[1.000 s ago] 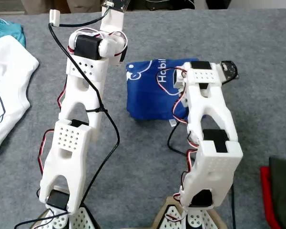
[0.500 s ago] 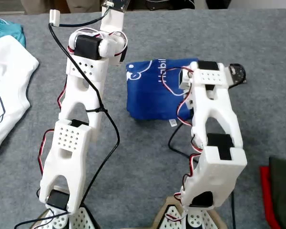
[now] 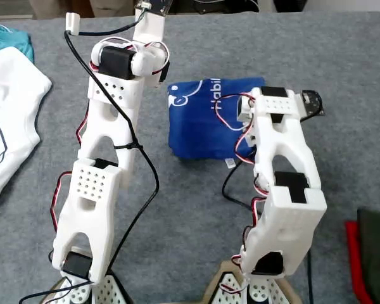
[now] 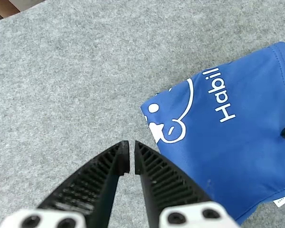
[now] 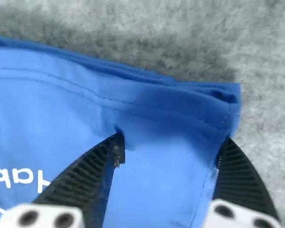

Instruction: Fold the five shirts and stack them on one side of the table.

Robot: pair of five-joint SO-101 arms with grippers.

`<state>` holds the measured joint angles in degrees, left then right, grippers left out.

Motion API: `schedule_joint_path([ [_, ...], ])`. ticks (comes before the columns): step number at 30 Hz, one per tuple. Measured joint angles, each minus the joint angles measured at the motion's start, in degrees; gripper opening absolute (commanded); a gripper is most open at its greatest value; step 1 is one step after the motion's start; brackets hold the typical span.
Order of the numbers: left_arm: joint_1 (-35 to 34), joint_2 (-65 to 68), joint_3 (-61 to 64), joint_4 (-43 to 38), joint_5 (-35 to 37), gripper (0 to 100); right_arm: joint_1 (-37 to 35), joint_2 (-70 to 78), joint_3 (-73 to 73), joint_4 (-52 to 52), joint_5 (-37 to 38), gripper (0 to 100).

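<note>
Under right pincer [image 5: 170,147], shirt [image 3: 196,126] perhaps crosswise

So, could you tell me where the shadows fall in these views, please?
Right wrist view: a dark shadow on the grey fabric table cover beside the edge of the folded blue shirt, near the right gripper. Left wrist view: even light, little shadow around the left gripper.

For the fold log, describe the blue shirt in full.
The blue shirt is folded into a roughly square packet lying flat on the grey table between the two arms. The fabric looks like smooth knit, with white lettering and a white cartoon outline on top and a white tag at one corner. One layered edge shows stitched hems. The right gripper is open, its fingertips down on the cloth at that edge. The left gripper is shut beside it, apart.
</note>
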<state>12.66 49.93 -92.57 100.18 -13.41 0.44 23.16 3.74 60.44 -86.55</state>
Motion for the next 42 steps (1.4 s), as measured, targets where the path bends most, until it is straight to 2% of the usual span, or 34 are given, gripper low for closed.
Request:
schedule_joint_path([
  [7, 0.0, 0.0, 0.0, 0.0, 0.0, 4, 0.18, 4.48, -0.35, -2.37, 0.97, 29.9],
  [10, 0.0, 0.0, 0.0, 0.0, 0.0, 4, 0.09, 4.92, -0.79, -2.64, 1.58, 19.6],
  [14, 0.0, 0.0, 0.0, 0.0, 0.0, 4, 0.53, 4.92, -0.62, -2.46, 3.25, 0.5],
  [23, 0.0, 0.0, 0.0, 0.0, 0.0, 4, 2.2, 5.45, -0.97, -2.46, 5.54, 0.5],
  [30, 0.0, 0.0, 0.0, 0.0, 0.0, 4, 3.96, 4.57, -5.19, 4.75, 9.23, 0.5],
  [42, 0.0, 0.0, 0.0, 0.0, 0.0, 4, 19.6, -9.41, -7.03, 8.26, 20.84, 0.5],
])
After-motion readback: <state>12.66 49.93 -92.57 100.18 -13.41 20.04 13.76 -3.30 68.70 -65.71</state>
